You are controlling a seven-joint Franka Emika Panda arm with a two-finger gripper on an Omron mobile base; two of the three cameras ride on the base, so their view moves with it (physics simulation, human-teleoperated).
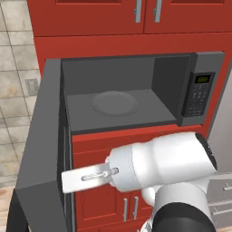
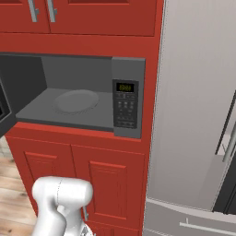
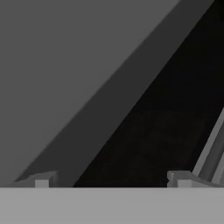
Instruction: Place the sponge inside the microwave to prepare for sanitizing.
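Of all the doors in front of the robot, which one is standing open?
The dark grey microwave's door, swung out leftward, baring the round turntable. The red cabinet doors are shut.

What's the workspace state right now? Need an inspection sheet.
Surface: microwave floor, grey, with a round turntable lying bare on it.
Job's things: microwave door swung wide open to the left; keypad panel with lit green display. Sponge: nothing seen.
Clutter: nothing seen.
Grippers: gripper jaws open, nothing between them, close to the dark door face.
Cables: nothing seen.
Surroundings: red cabinets above and below the microwave, grey fridge to its right, tiled wall to its left.
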